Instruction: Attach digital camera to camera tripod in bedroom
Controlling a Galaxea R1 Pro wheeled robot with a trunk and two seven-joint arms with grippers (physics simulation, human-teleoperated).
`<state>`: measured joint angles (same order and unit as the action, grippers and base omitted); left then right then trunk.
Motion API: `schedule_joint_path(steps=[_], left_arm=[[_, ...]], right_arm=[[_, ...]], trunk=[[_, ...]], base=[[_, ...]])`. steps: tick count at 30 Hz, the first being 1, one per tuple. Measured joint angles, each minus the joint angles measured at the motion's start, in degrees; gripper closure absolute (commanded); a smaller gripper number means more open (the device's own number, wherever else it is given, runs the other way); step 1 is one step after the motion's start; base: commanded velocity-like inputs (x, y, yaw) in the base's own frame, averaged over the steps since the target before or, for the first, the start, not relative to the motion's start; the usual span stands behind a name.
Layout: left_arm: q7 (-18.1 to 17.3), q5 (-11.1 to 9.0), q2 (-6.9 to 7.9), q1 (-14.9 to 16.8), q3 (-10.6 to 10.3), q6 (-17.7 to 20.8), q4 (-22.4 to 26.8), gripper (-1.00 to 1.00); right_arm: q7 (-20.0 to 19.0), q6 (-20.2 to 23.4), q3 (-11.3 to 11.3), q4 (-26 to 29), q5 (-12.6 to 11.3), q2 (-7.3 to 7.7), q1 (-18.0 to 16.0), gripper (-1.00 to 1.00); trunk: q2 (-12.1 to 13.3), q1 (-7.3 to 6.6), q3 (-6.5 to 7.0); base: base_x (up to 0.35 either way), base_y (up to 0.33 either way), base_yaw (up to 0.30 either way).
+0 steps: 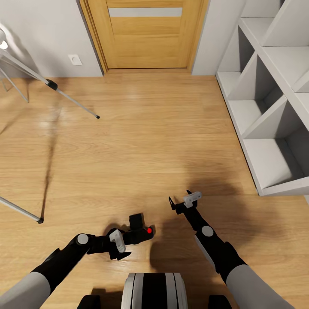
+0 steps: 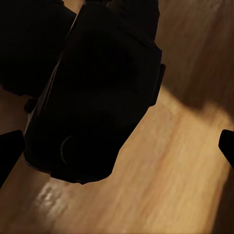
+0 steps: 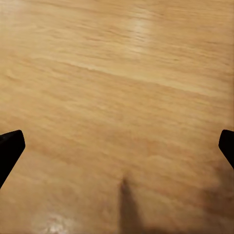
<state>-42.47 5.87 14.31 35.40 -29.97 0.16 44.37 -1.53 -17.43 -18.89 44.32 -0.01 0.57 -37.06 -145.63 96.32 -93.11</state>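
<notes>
**Head view check: camera at the left hand, tripod way off to the left**

Head view first, nearest stuff: my left hand (image 1: 121, 246) is down low with the digital camera (image 1: 139, 229) right at it, red button on top facing up. On the left wrist view the camera (image 2: 95, 92) looms big and dark between the fingertips, which sit at the frame edges, so the hand looks spread wide. I honestly can't tell if it's gripping the thing or just up against it.

Handling guess: small rigid box, light, smooth plastic, probably slippery. I'd pinch it across the flat sides of the body, clear of the lens bump and button.

Right hand (image 1: 185, 201) is spread open, holding nothing, above bare wood floor (image 3: 117, 97).

Further out: camera tripod (image 1: 51, 84) at far left, legs splayed, head cut off by the frame. White cube shelves (image 1: 266, 128) on the right, wooden door (image 1: 146, 38) straight ahead. Open floor between me and the tripod; only the splayed legs to watch.
</notes>
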Motion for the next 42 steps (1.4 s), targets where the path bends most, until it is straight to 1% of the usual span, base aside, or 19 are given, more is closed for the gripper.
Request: schedule_joint_path(steps=[11,29,40,42], left_arm=[[0.1,0.0,-0.02,0.0,0.2,0.2,0.0,-1.0],[0.0,0.0,-0.01,0.0,-0.2,0.1,0.2,-1.0],[0.0,0.0,0.1,0.0,0.2,0.2,0.2,-1.0],[0.0,0.0,0.13,0.0,0.3,0.2,0.2,-1.0]], right_arm=[[0.0,0.0,0.0,0.0,0.0,0.01,0.0,-1.0],[0.0,0.0,0.0,0.0,0.1,-0.01,0.0,-1.0],[0.0,0.0,0.0,0.0,0.0,-0.03,0.0,-1.0],[0.0,0.0,0.0,0.0,0.0,-0.01,0.0,-1.0]], trunk=[[0.0,0.0,0.0],[0.0,0.0,0.0],[-0.1,0.29,-2.43],[-0.1,0.28,-2.44]], base=[[0.0,0.0,0.0],[0.0,0.0,0.0],[0.0,0.0,0.0],[0.0,0.0,0.0]])
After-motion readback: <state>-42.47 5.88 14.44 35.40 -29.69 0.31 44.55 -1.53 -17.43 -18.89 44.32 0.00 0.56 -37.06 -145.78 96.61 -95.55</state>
